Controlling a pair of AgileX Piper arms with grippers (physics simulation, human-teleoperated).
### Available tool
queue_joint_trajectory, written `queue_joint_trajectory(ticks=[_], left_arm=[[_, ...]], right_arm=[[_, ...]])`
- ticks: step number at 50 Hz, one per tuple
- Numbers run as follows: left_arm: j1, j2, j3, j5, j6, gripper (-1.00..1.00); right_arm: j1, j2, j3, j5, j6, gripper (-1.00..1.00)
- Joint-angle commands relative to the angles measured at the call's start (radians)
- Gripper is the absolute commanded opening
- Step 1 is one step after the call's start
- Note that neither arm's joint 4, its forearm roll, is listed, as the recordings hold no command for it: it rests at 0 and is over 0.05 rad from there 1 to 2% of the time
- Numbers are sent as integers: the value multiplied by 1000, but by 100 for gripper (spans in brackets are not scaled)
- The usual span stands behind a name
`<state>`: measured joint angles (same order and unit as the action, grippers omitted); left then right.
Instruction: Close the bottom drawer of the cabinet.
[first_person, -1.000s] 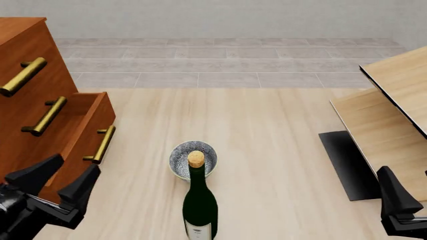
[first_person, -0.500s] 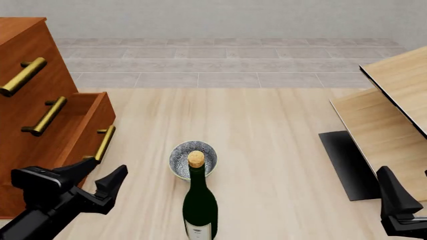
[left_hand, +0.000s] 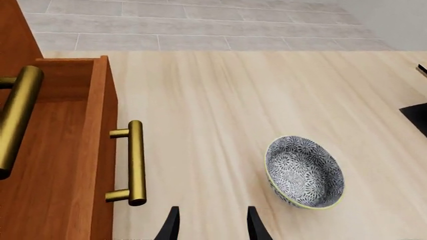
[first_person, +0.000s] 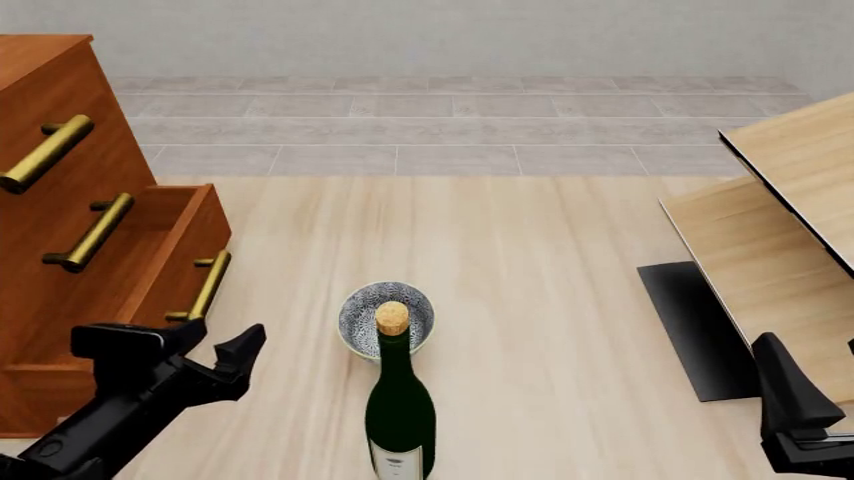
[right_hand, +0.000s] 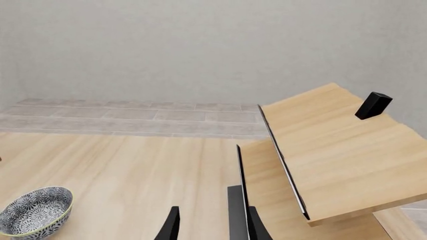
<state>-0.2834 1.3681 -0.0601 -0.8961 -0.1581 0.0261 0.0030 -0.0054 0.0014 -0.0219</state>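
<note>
The drawer (first_person: 160, 262) at the foot of the cabinet (first_person: 47, 150) stands pulled out, nothing pushed yet; my left gripper (first_person: 214, 350), fingers spread and empty, hangs just before its handle (left_hand: 135, 162), so the whole shove remains.

The pale wood bench (first_person: 534, 260) carried the cabinet (first_person: 54, 240) at left, a patterned bowl (first_person: 386, 318), a wine bottle (first_person: 399, 410) just before it, and light panels (first_person: 774, 250) at right.
</note>
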Motion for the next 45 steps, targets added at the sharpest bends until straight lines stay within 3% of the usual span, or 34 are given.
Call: queue_joint_trajectory(ticks=[1, 7, 12, 24, 45], left_arm=[[46, 171, -19, -102, -7, 100], [87, 237, -49, -105, -2, 100], [133, 298, -67, -130, 46, 100], [202, 307, -71, -147, 124, 100], [304, 347, -70, -190, 190, 100]], right_arm=[[4, -1, 1, -1, -5, 100], [4, -1, 1, -2, -7, 100], [4, -2, 0, -2, -10, 100], [7, -2, 1, -5, -14, 100], [10, -2, 1, -6, -19, 100]])
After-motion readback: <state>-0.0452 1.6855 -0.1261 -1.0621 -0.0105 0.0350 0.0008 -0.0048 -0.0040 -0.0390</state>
